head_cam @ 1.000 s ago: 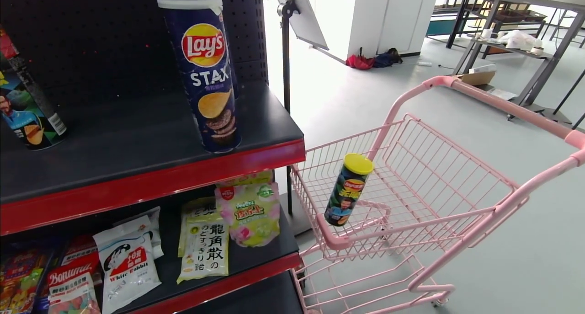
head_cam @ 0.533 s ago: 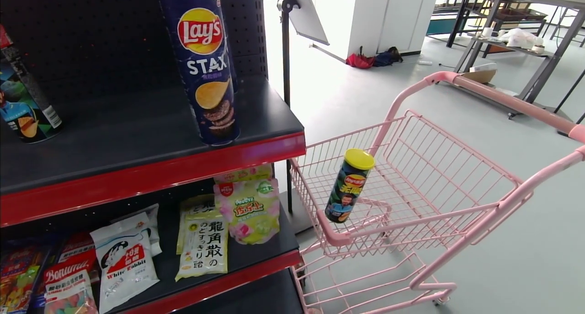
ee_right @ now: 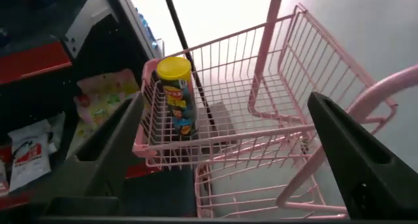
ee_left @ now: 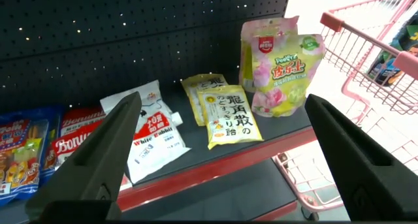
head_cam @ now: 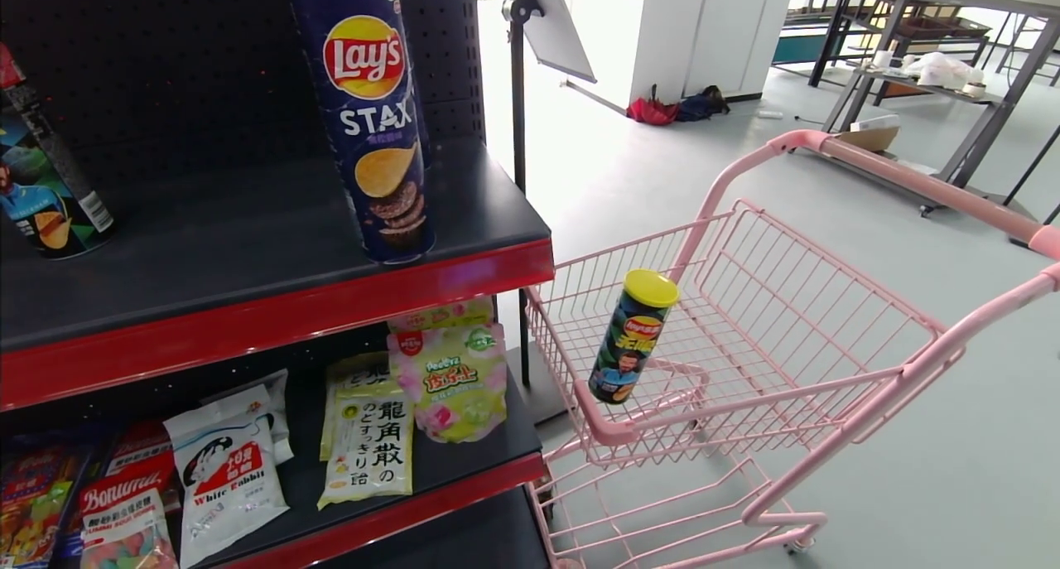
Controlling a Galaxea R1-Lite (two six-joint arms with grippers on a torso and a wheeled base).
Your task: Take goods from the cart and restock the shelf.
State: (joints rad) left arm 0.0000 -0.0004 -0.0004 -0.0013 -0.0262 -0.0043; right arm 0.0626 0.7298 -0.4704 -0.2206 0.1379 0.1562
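Small yellow-lidded chip can [head_cam: 632, 337] stands in the pink cart [head_cam: 903, 184], in the corner nearest the shelf [head_cam: 273, 325]. Left gripper [ee_left: 222, 100] fingers spread wide, nothing between, facing lower-shelf snack bags [ee_left: 228, 116]. Right gripper [ee_right: 225, 100] spread too, facing the cart and well apart from the can.

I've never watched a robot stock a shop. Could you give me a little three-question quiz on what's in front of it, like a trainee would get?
1. True or false: the pink cart holds two cans.
2. The lid of the can in the cart is: A red, B yellow, C white?
3. Fill in: the tall blue can stands on the ____ shelf, near its front edge.
Key: 1 false, just one; 2 B; 3 upper.
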